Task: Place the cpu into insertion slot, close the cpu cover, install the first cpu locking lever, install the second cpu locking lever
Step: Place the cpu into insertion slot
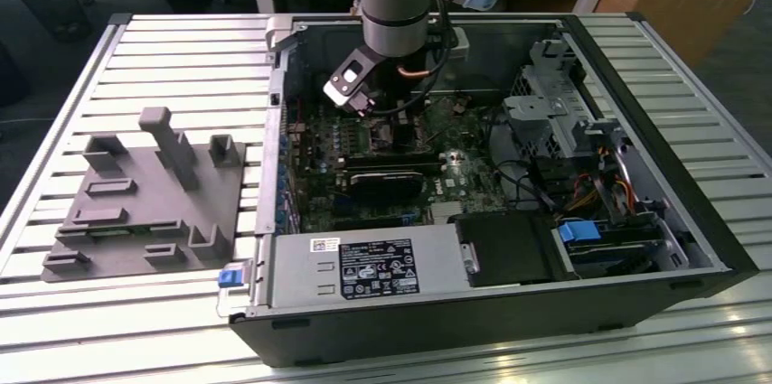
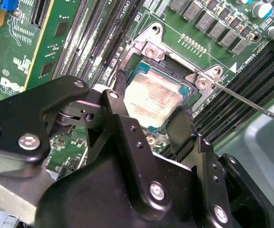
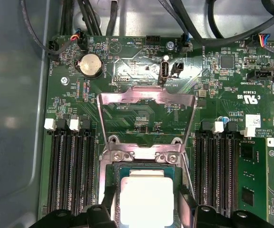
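In both wrist views the cpu [image 2: 151, 99] [image 3: 146, 197], a small square chip with a pale metal top, lies level in the insertion slot [image 2: 177, 64] on the green board. My gripper [image 2: 152, 102] [image 3: 146, 206] hangs straight above it. Its two black fingers [image 2: 120, 83] hang open on either side of the chip. The cpu cover [image 3: 146, 97], a thin silvery frame, stands flipped back from its hinge, away from the socket. A thin wire locking lever [image 2: 251, 102] sticks out loose beside the socket. In the exterior view the gripper [image 1: 383, 124] reaches down into the open computer case.
Long black memory slots [image 3: 73, 171] [image 3: 218, 166] flank the socket. A black heatsink block [image 1: 389, 187] sits just in front of it in the case [image 1: 675, 221]. Cables [image 1: 591, 190] and drive bays fill the exterior view's right. A grey fixture [image 1: 145, 194] rests on the slatted table.
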